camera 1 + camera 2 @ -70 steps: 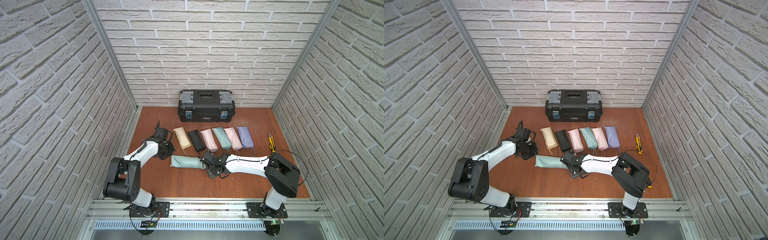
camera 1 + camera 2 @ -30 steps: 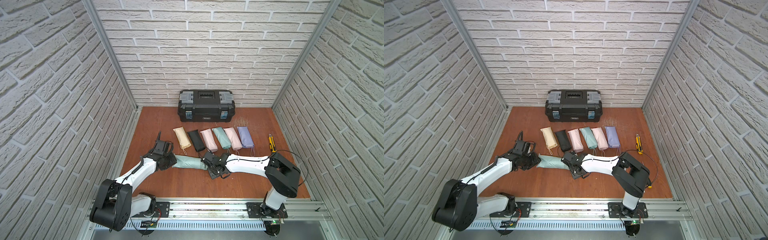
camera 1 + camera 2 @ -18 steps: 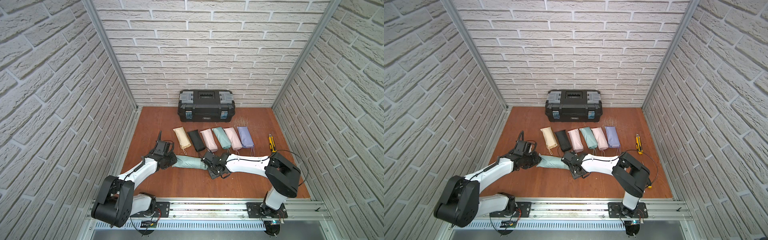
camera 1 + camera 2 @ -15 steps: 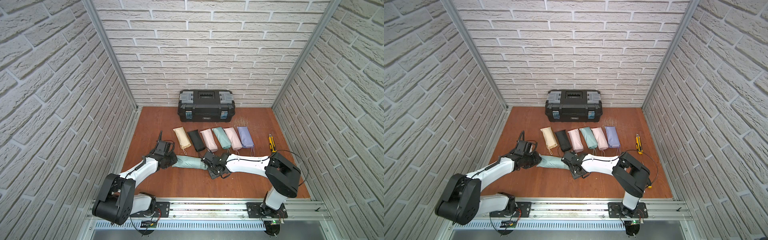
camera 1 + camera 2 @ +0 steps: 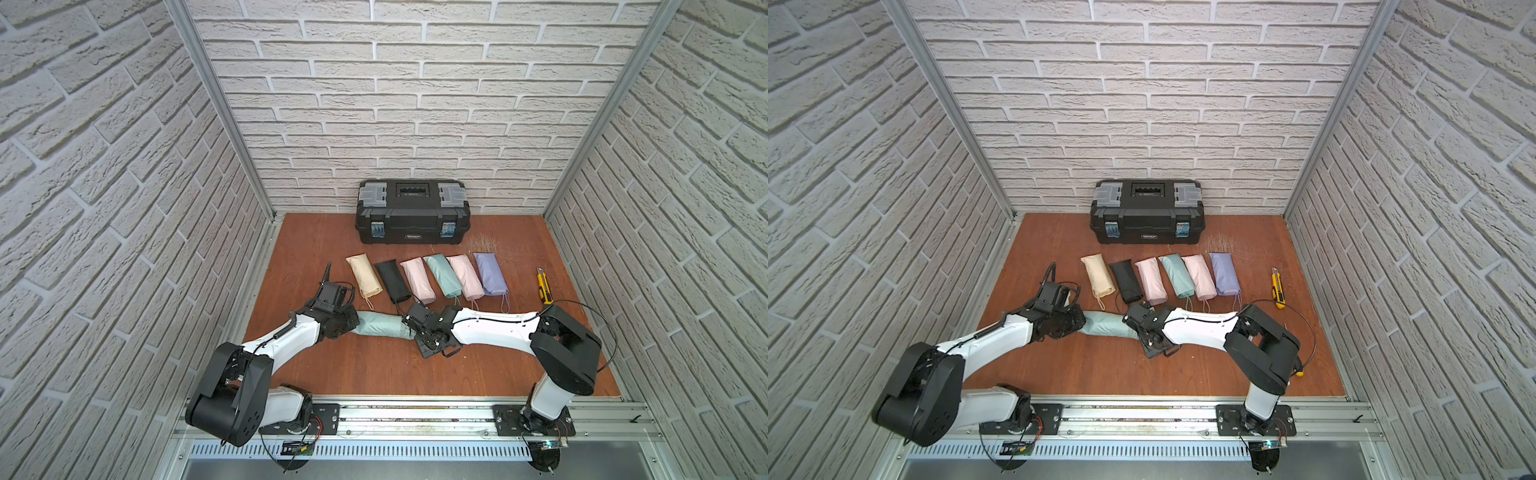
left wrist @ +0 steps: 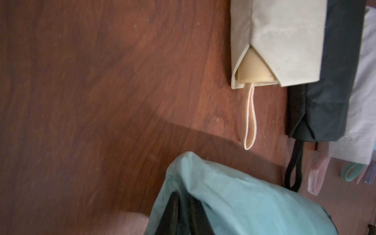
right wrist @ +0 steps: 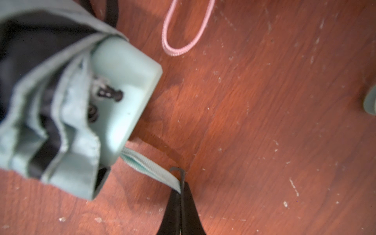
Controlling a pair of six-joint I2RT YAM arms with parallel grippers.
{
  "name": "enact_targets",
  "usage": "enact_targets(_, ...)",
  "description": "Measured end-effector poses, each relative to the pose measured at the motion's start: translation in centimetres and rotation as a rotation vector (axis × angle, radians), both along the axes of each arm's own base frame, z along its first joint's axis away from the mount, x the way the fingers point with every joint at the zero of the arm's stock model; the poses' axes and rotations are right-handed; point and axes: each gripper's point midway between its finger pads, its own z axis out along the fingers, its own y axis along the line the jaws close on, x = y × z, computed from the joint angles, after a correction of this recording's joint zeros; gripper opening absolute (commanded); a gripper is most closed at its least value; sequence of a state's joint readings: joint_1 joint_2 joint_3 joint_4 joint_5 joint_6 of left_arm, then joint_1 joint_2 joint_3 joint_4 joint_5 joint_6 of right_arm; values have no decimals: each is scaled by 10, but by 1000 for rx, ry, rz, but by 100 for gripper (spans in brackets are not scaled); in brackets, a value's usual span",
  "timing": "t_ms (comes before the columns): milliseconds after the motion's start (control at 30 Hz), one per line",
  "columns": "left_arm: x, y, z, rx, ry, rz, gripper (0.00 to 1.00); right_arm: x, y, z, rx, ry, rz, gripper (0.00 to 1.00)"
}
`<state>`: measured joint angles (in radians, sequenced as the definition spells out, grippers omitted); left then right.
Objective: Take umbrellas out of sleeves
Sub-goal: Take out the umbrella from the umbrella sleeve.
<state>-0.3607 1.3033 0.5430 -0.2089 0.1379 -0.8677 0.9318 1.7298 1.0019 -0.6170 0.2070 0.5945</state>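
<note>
Pinching the closed end of the mint sleeve (image 5: 380, 326) in the tightly narrowed left jaws, at its 9 o'clock end, apparently to anchor the fabric. Clamping the mint wrist loop (image 7: 150, 166) flat in the closed right jaws at the 3 o'clock end, with the handle of the mint umbrella (image 7: 126, 81) showing at the sleeve mouth. Laid crosswise near the middle of the tabletop (image 5: 353, 365), at 6 o'clock of the row of other sleeves (image 5: 442, 274), probably to leave room for a straight pull toward 3 o'clock.
</note>
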Motion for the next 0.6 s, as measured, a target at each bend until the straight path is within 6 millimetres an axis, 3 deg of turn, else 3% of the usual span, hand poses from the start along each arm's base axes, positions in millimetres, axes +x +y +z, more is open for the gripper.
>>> enact_targets(67, 0, 0, -2, 2, 7, 1, 0, 0, 0, 0, 0, 0, 0, 3)
enact_targets(333, 2, 2, 1, 25, 13, 1, 0, 0, 0, 0, 0, 0, 0, 3)
enact_targets(600, 21, 8, 34, 101, -25, -11, 0, 0, 0, 0, 1, -1, 0, 3)
